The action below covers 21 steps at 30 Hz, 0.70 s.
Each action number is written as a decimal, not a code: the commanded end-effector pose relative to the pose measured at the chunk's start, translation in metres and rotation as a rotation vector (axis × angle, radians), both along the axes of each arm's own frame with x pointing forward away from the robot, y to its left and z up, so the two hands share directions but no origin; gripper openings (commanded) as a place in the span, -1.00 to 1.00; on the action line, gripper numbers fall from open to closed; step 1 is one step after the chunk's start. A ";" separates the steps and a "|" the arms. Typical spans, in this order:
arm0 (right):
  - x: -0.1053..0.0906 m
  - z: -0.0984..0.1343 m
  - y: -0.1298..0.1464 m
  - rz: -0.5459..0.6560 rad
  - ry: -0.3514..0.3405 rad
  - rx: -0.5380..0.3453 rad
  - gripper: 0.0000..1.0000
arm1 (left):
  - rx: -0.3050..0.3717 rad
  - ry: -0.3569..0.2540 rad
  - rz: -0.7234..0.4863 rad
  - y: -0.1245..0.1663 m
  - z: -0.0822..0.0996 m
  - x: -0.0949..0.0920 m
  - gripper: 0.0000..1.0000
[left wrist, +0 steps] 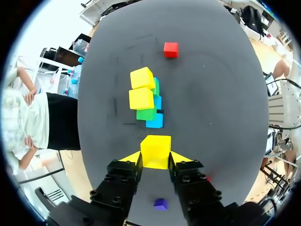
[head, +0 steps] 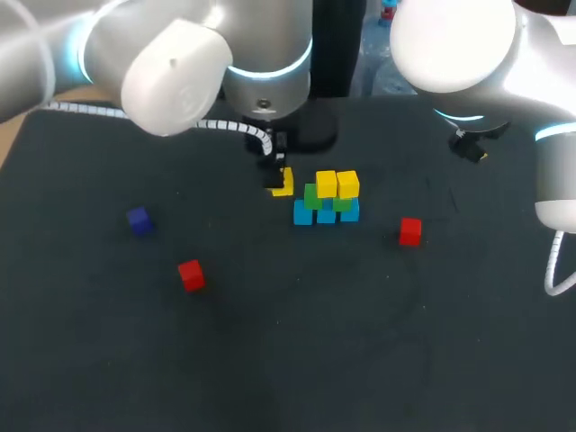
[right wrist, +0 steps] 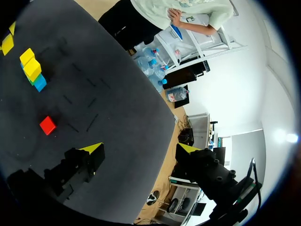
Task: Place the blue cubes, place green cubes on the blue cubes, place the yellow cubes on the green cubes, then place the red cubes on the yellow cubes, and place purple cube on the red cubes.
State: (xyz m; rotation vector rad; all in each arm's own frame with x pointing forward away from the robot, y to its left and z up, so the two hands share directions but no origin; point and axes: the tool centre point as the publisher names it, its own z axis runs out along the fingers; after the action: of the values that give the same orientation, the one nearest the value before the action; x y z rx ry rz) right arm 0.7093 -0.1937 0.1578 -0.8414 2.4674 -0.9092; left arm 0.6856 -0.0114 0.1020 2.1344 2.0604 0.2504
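The left gripper (left wrist: pixel 155 159) is clenched on a small yellow plastic cube (left wrist: pixel 155 149), just at 9 o'clock of the stack of blue, green and yellow cubes (head: pixel 326 200). The uncovered green cube (head: pixel 312 194) looks to be its place. Bring it straight above, square with the neighbours, lower slowly, and only then release. The right gripper (right wrist: pixel 139 148) is spread wide and holds nothing.

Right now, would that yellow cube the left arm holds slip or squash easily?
Probably stiff: the yellow cube shows crisp edges gripped in the left end effector. Likely light, being small beside the fingers. Flat faces suggest it won't roll.
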 end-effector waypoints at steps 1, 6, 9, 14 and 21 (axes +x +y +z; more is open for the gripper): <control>-0.001 0.000 -0.001 0.002 -0.004 0.002 1.00 | 0.002 0.002 0.000 -0.002 0.001 0.002 -1.00; -0.001 0.000 -0.001 0.002 -0.004 0.002 1.00 | -0.001 -0.009 -0.005 -0.001 0.003 0.002 -1.00; -0.001 0.000 -0.001 0.002 -0.004 0.002 1.00 | -0.015 -0.015 -0.003 -0.001 0.004 0.003 -1.00; -0.001 0.000 -0.001 0.002 -0.004 0.002 1.00 | -0.033 -0.022 -0.003 0.000 0.008 0.004 -1.00; -0.001 0.000 -0.001 0.002 -0.004 0.002 1.00 | -0.043 -0.036 0.008 0.003 0.011 0.007 -1.00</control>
State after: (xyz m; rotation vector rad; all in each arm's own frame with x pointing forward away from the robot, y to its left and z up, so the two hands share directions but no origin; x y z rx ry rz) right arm 0.7093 -0.1937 0.1578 -0.8414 2.4674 -0.9092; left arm 0.6946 -0.0108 0.1128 2.0855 2.0426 0.2435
